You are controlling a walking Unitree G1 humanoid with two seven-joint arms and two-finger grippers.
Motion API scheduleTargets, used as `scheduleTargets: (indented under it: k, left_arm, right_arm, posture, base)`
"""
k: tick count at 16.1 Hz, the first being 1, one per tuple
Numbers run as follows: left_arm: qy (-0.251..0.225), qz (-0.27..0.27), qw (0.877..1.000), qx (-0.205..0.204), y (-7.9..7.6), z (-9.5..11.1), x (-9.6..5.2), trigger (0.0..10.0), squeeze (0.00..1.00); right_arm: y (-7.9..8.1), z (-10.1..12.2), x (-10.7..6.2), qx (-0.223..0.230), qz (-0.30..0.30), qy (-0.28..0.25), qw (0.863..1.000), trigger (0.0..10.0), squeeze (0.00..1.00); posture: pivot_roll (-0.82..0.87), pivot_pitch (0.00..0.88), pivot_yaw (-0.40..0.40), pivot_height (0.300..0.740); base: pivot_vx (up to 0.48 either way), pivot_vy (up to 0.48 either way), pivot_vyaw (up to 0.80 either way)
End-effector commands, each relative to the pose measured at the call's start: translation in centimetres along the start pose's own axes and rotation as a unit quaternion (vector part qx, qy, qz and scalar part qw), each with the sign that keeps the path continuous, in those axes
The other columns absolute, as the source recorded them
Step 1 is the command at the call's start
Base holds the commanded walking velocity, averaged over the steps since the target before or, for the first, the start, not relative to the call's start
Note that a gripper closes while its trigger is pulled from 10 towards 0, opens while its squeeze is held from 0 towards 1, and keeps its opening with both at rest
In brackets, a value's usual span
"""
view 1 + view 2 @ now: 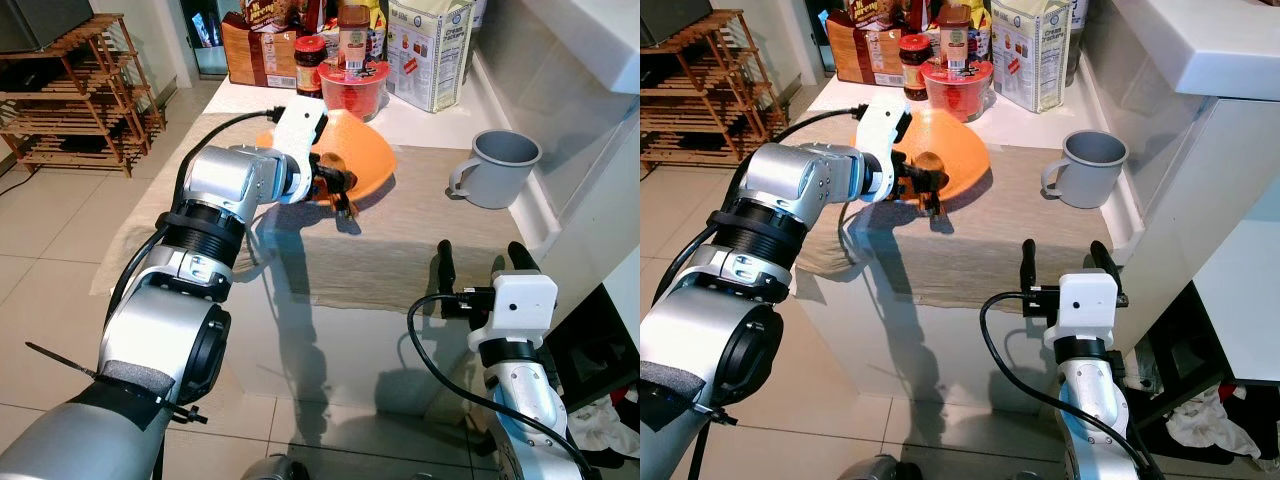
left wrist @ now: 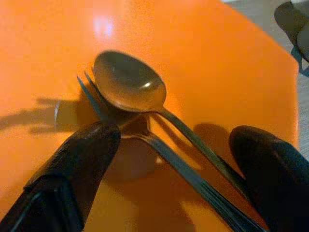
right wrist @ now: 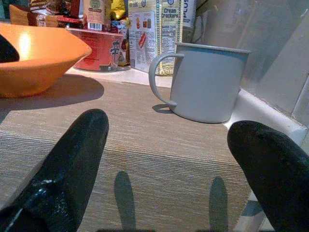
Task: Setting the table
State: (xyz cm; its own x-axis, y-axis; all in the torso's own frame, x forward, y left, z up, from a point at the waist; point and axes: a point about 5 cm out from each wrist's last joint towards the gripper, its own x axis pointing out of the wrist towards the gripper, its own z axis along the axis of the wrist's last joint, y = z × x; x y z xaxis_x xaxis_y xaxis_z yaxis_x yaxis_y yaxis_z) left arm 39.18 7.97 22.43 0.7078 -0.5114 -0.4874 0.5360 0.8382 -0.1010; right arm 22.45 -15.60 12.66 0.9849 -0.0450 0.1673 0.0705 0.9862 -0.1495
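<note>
Two utensils, spoon [image 2: 129, 82] crossed over fork [image 2: 159, 147], lie in the orange bowl [image 1: 366, 152] on the tabletop [image 1: 420, 235]. My left gripper [image 2: 174, 159] reaches into the bowl, fingers wide on either side of their handles, not closed. My right gripper [image 3: 169, 159] hovers wide and empty over the near runner [image 3: 159, 145], facing the grey mug [image 3: 206, 81].

Home kitchen: counter [image 1: 420, 130] holding a cracker box [image 1: 430, 50], jars [image 1: 310, 62] and a red noodle cup [image 1: 355, 90] sitting at 12 o'clock, wooden rack [image 1: 75, 90] standing at 10 o'clock on tiled floor [image 1: 50, 250].
</note>
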Motion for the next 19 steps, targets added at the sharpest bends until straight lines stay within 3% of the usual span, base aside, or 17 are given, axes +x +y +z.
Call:
scheduleTargets:
  k: [1, 3, 4, 16, 17, 18, 19]
  left_arm:
    - [0.010, -0.007, 1.000, -0.004, -0.1, 0.4, -0.2, 10.0, 1.00]
    - [0.015, -0.012, 1.000, -0.009, -0.2, 0.3, -0.2, 10.0, 1.00]
    - [0.024, -0.019, 0.999, -0.019, -0.4, 0.1, -0.1, 10.0, 0.00]
    - [0.044, -0.006, 0.998, -0.050, 0.4, -1.1, 0.4, 10.0, 0.00]
    - [0.044, -0.007, 0.998, -0.053, 0.4, -1.1, 0.4, 3.1, 0.00]
    - [0.042, -0.007, 0.997, -0.057, 0.5, -1.2, 0.5, 0.0, 0.00]
    - [0.041, -0.007, 0.997, -0.059, 0.6, -1.2, 0.5, 0.0, 0.00]
  right_arm:
    - [0.0, 0.4, 0.1, -0.001, 0.000, -0.006, 1.000, 10.0, 0.00]
    - [0.1, 0.3, 0.1, -0.001, 0.000, -0.005, 1.000, 10.0, 0.00]
    - [0.1, 0.3, 0.0, -0.002, 0.000, -0.005, 1.000, 10.0, 0.00]
    - [0.0, 0.3, -0.2, -0.004, -0.002, -0.003, 1.000, 10.0, 0.00]
    - [0.0, 0.3, -0.2, -0.004, -0.002, -0.003, 1.000, 10.0, 0.00]
    - [0.0, 0.3, -0.2, -0.004, -0.002, -0.003, 1.000, 10.0, 0.00]
    - [0.0, 0.3, -0.2, -0.004, -0.002, -0.003, 1.000, 10.0, 0.00]
  posture:
    - [-0.02, 0.000, 0.080, 0.718]
    - [-0.02, 0.000, 0.082, 0.718]
    - [-0.03, 0.000, 0.084, 0.718]
    - [-0.03, 0.000, 0.085, 0.718]
    - [-0.03, 0.000, 0.085, 0.718]
    - [-0.03, 0.000, 0.085, 0.718]
    - [-0.03, 0.000, 0.085, 0.718]
  base:
    - [0.000, 0.000, 0.00]
    - [0.000, 0.000, 0.00]
    - [0.000, 0.000, 0.00]
    - [0.000, 0.000, 0.00]
    - [0.000, 0.000, 0.00]
    - [0.000, 0.000, 0.00]
    - [0.000, 0.000, 0.00]
